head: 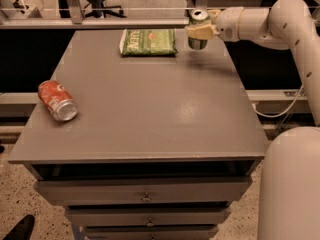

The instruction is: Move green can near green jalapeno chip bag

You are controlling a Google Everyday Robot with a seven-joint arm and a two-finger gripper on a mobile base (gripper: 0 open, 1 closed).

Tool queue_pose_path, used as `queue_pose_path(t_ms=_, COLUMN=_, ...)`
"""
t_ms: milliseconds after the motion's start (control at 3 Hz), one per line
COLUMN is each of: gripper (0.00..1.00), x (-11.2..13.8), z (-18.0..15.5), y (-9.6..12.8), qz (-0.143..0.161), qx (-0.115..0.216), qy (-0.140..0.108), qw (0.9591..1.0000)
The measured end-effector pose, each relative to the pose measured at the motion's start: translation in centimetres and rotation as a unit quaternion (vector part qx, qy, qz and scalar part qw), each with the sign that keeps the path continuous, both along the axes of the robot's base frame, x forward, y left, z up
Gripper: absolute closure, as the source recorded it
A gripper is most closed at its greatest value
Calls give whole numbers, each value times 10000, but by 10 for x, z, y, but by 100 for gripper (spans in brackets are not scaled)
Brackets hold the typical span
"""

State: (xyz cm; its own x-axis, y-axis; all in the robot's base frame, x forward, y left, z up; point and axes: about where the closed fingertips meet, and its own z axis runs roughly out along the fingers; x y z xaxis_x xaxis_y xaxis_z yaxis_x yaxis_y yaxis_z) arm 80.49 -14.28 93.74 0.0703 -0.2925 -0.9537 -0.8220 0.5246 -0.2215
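At the left, close to the left edge, 1 orange-red can (57, 101) lies on its side on the grey table (150, 114), well apart from everything else and no part of this job.

At the far middle of the table the green jalapeno chip bag (149, 42) lies flat, its long side running left to right. It looks soft and light, so a nudge would probably slide it.

Just to the right of the bag, near the far right corner, the green can (197, 44) hangs upright in the grip of the gripper (199, 31). The 2 fingers are clenched across the can's upper body, with the silver top showing above them and the lower body below. A narrow strip of bare table separates can from bag. The can's base hangs above the surface.

The can is likely light, thin-walled and smooth: too hard a squeeze could dent it, and too slack a hold could let it slip. A hold across the middle of the body, as here, seems the sound place.

The pale arm (280, 24) reaches in from the right. Below the near edge, the table's drawers (145, 196) are visible.
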Motion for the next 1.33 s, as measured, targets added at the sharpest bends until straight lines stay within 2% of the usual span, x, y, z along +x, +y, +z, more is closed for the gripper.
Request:
queue_pose_path(t_ms=333, gripper=100, x=24, z=14, y=-3, qz=-212, qx=-25, qy=-147, qw=9997)
queue_pose_path(t_ms=667, gripper=100, x=37, z=8, y=-13, qz=-481, qx=-123, qy=-3, qw=9988)
queue_pose_path(t_ms=1000, gripper=100, x=41, z=-7, y=-27, qz=-704, qx=-139, qy=268, qw=9971)
queue_pose_path(t_ms=1333, gripper=100, x=41, z=-25, y=-27, qz=-689, qx=15, qy=557, qw=9961)
